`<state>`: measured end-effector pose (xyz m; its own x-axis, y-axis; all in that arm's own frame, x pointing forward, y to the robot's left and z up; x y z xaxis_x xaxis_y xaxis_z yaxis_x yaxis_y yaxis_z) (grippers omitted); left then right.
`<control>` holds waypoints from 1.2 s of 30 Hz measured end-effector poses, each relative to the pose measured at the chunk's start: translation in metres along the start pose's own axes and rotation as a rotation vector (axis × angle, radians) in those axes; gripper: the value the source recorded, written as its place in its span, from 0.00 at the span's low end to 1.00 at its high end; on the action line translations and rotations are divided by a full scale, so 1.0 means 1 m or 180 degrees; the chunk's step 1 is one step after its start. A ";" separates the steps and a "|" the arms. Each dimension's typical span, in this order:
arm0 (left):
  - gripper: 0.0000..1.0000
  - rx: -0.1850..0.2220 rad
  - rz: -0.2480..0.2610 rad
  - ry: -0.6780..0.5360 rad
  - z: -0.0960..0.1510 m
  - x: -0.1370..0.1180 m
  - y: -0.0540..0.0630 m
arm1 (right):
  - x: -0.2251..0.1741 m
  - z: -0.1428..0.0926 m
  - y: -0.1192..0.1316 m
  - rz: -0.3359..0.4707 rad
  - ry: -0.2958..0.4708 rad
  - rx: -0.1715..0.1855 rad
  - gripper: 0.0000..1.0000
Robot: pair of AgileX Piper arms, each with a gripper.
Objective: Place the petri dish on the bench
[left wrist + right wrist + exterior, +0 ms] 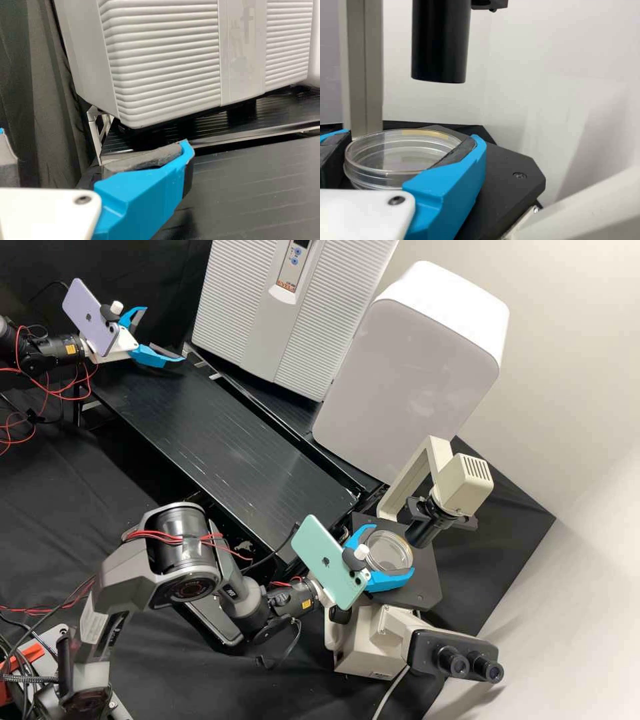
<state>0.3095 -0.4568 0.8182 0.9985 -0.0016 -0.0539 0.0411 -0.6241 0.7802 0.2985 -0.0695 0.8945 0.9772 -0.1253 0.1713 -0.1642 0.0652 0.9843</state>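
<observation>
Right gripper (391, 549): fingers closed on opposite sides of the round dish (395, 172), which lies between them, at the microscope platform (506, 172). The bench (220, 440) lies off these fingers toward the left gripper (164, 333), its fingers parted, empty.

Petri dish (402, 152) between the right gripper's (393, 549) fingers: near side partly hidden, underside hidden, can't tell if it touches the stage (507, 162). Black microscope tube (440, 42) above the dish: upper end cut off. Left gripper (165, 334): one finger mostly cut off, left wrist view. Ribbed cabinet (165, 60) beyond it: top cut off.
</observation>
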 end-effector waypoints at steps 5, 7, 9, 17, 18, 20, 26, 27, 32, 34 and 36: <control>1.00 0.0000 0.0000 0.0000 0.000 0.000 0.000 | -0.018 -0.010 0.004 -0.0015 0.0129 0.0100 0.00; 1.00 0.0000 0.0000 0.0000 0.000 0.000 0.000 | -0.027 -0.014 0.006 -0.0023 0.0156 0.0150 0.00; 1.00 0.0000 0.0000 0.0000 0.000 0.000 0.000 | -0.037 -0.020 0.008 -0.0017 0.0244 0.0194 0.00; 1.00 0.0000 0.0000 0.0000 0.000 0.000 0.000 | -0.071 -0.061 0.006 -0.0013 0.0746 0.0238 0.00; 1.00 0.0000 0.0000 0.0000 0.000 0.000 0.000 | -0.075 -0.068 0.002 -0.0060 0.0838 0.0245 0.00; 1.00 0.0000 0.0000 0.0000 0.000 0.000 0.000 | -0.083 -0.081 -0.010 -0.0193 0.1014 0.0215 0.00; 1.00 0.0000 0.0000 0.0000 0.000 0.000 0.000 | -0.091 -0.099 -0.041 -0.0579 0.1269 0.0072 0.00; 1.00 0.0000 0.0000 0.0000 0.000 0.000 0.000 | -0.091 -0.100 -0.044 -0.0614 0.1280 0.0051 0.00; 1.00 0.0000 0.0000 0.0000 0.000 0.000 0.000 | -0.086 -0.097 -0.060 -0.0738 0.1184 0.0013 0.00; 1.00 0.0000 0.0000 0.0000 0.000 0.000 0.000 | -0.084 -0.094 -0.063 -0.0755 0.1116 0.0028 0.00; 1.00 0.0000 0.0000 0.0000 0.000 0.000 0.000 | -0.083 -0.091 -0.067 -0.0782 0.1059 0.0027 0.00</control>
<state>0.3095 -0.4568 0.8182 0.9985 -0.0016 -0.0539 0.0411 -0.6241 0.7802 0.2407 0.0265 0.8106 0.9774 0.1910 -0.0907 0.0796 0.0649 0.9947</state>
